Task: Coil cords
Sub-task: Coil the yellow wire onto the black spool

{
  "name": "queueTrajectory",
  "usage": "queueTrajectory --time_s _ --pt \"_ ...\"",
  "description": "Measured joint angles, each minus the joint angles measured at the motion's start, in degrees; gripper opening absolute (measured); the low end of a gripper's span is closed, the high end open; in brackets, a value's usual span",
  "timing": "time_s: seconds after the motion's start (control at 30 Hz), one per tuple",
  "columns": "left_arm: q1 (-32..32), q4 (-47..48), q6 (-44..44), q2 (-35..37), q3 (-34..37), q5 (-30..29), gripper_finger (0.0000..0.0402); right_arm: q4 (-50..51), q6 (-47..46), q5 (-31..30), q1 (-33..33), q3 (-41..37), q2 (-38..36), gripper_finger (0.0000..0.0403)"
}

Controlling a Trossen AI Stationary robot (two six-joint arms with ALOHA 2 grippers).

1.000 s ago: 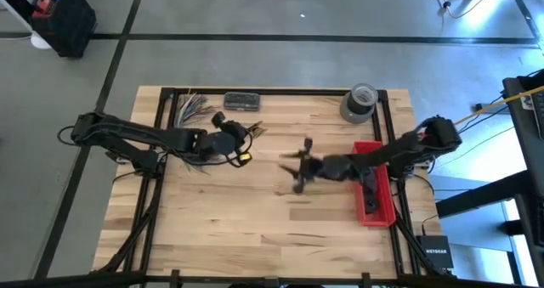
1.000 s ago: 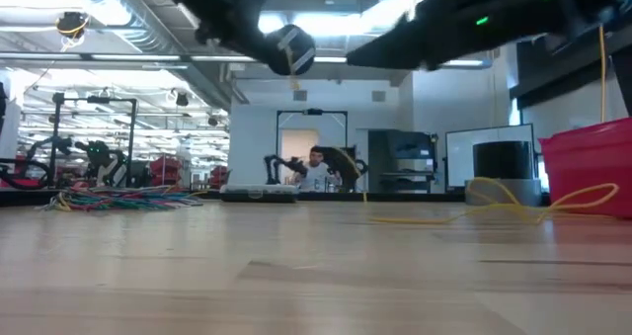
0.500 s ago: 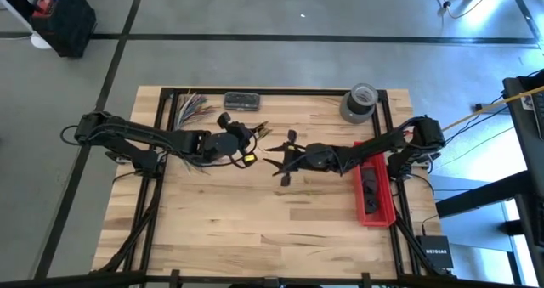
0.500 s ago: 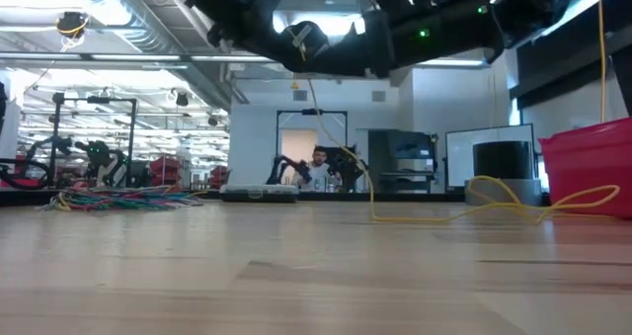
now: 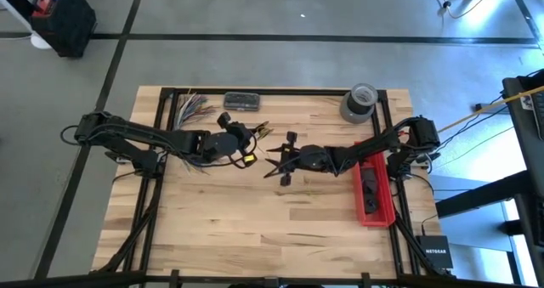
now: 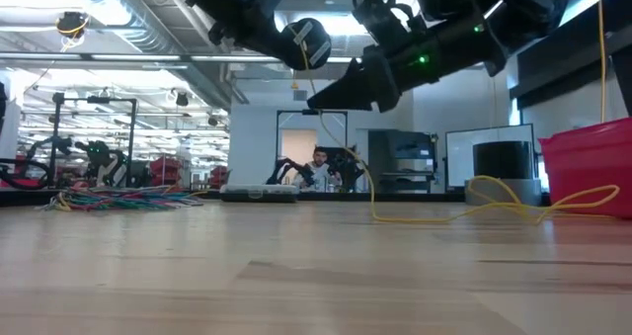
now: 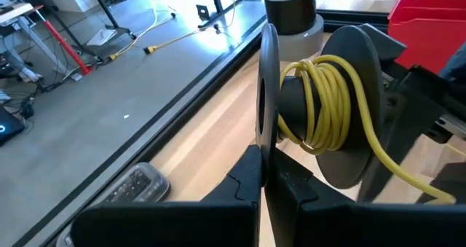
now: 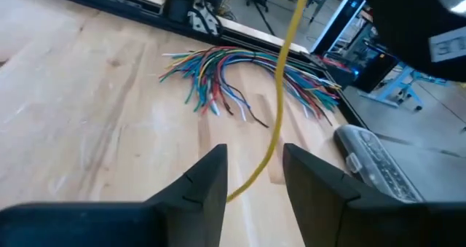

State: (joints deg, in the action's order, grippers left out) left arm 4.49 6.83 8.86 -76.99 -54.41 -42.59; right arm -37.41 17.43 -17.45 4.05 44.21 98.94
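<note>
Right gripper [image 8: 251, 178] fingers spread, yellow cord [image 8: 280, 94] running between them, not pinched. Left gripper [image 7: 263, 175] clamped on the spool [image 7: 320, 123] flange, cord partly wound on its hub. Best approach: close the right lightly and guide the cord with tension onto the hub. Remaining cord trails across the table [image 5: 255, 211].

A bundle of multicoloured wires [image 5: 192, 105] fans out at the far left of the wooden worktop [image 5: 255, 228], beside a flat grey case [image 5: 242, 101]. A tape roll [image 5: 359, 101] stands at the far right corner, a red bin [image 5: 374, 194] along the right edge.
</note>
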Motion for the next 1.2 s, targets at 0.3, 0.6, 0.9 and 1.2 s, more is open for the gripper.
queueTrajectory --time_s 0.3,0.6,0.9,1.2 --pt "0.13 -0.63 -0.2 0.0 0.0 0.0 0.0 -0.2 1.29 -1.05 -0.07 0.0 0.0 0.0013" --pt "2.41 -7.27 -3.82 0.0 0.0 0.03 0.0 -0.74 1.09 -1.07 -0.39 0.0 1.51 0.0006" --pt "5.95 -3.25 -10.4 0.32 0.13 1.26 0.0 5.06 1.11 -6.05 -3.08 0.11 1.03 0.0005" --pt "6.05 11.14 -13.39 1.24 0.07 1.53 0.0 12.86 -0.36 -9.35 -4.38 0.02 -4.06 0.0003"
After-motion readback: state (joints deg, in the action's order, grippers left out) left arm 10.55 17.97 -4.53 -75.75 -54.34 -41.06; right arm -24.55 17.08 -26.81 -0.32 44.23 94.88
